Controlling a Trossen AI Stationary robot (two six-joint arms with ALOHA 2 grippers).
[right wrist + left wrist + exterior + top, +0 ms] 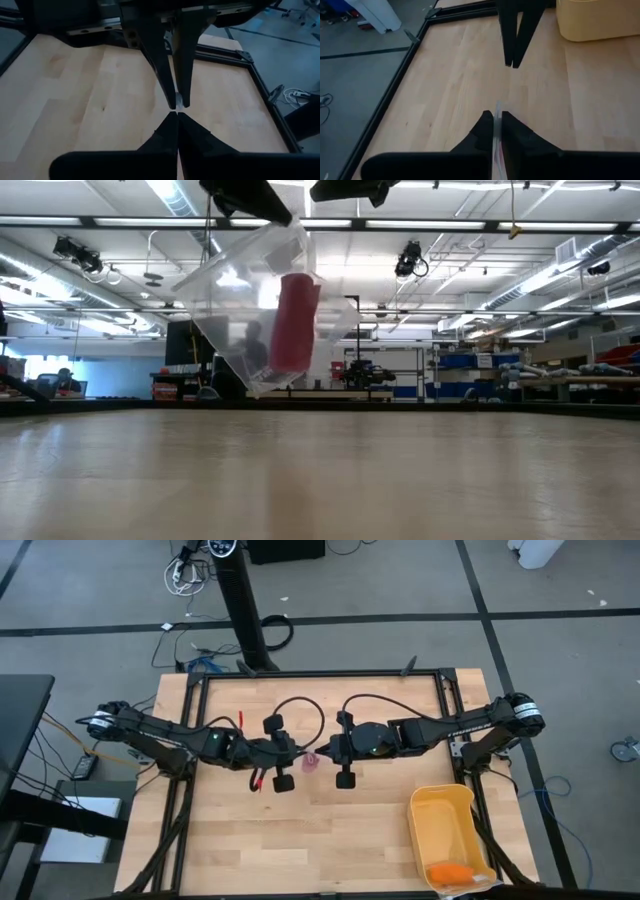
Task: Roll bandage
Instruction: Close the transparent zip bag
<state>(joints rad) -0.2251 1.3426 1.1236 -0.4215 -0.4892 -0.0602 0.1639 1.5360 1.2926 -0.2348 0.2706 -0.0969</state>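
Wooden desk (pixel 300 840) lies bare at frame centre while left hand (pixel 292 757), pinched shut on the clear bag (pixel 262 300), holds the already rolled bandage (pixel 293 320) aloft inside it, right hand shut and empty close by.

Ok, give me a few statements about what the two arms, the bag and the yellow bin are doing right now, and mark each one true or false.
1. The clear plastic bag hangs in the air above the table. True.
2. The bandage lies flat on the wood. False: it sits rolled inside the lifted bag.
3. The left gripper and right gripper meet near the table's middle. True.
4. The yellow bin is empty. False: an orange object lies in it.
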